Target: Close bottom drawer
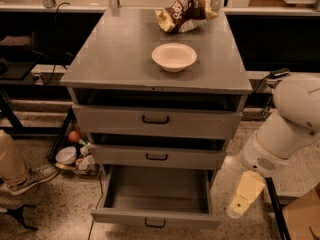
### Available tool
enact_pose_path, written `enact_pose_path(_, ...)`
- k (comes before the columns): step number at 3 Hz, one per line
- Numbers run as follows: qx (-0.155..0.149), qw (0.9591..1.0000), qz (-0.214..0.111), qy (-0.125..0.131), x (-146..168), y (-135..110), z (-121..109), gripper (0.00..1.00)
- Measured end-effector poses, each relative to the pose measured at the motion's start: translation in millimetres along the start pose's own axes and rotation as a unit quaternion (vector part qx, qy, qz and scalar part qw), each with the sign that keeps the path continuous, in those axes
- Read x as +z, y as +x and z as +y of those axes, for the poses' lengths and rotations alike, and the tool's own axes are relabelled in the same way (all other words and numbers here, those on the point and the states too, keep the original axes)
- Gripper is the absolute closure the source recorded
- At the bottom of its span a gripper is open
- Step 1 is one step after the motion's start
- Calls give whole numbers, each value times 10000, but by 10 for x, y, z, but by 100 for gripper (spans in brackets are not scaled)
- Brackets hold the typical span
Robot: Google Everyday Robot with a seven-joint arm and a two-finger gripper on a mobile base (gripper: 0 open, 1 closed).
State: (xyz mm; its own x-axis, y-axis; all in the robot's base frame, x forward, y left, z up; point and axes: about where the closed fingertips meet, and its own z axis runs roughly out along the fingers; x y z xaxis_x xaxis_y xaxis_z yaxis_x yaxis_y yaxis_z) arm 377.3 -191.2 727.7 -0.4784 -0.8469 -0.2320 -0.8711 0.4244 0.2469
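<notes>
1. Three grey drawers are sitting stacked in one metal cabinet point(120, 54), which is standing on a speckled floor; its flat top is carrying two items.
2. One white robot arm point(290, 119) is reaching down at the cabinet's right side, apart from it.
3. The bottom drawer point(157, 189) is standing pulled far out at the foot of the cabinet. Its shallow tray is showing bare grey metal, and its low front panel is carrying a small black handle at centre.
4. The top drawer point(115, 120) is showing a dark gap above its taller front panel; its contents are not showing.
5. The middle drawer point(120, 155) is showing a similar gap above its panel; its contents are also hidden.
6. The gripper point(244, 196) is hanging low beside the bottom drawer's right front corner, not touching it. Whether it is apart or together cannot be told.
7. A crumpled snack bag point(184, 13) is lying at the rear of the cabinet top.
8. A white bowl point(174, 56) is sitting upright just in front of the bag, with nothing showing in it.
9. A smaller bowl point(65, 155) is lying among clutter on the floor to the cabinet's left.
</notes>
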Motion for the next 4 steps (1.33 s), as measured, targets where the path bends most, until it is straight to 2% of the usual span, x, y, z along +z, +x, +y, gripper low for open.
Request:
enact_pose_path(1,155,9993,73,-328,684,-33,-142,0)
enact_pose_path(2,552,9961,-198,-656,1496,20,-307,0)
enact_pose_path(3,921,9891,-602,-981,2197,108,-431,0)
enact_pose_path(4,1192,9797,-925,-1322,2772,184,-558,0)
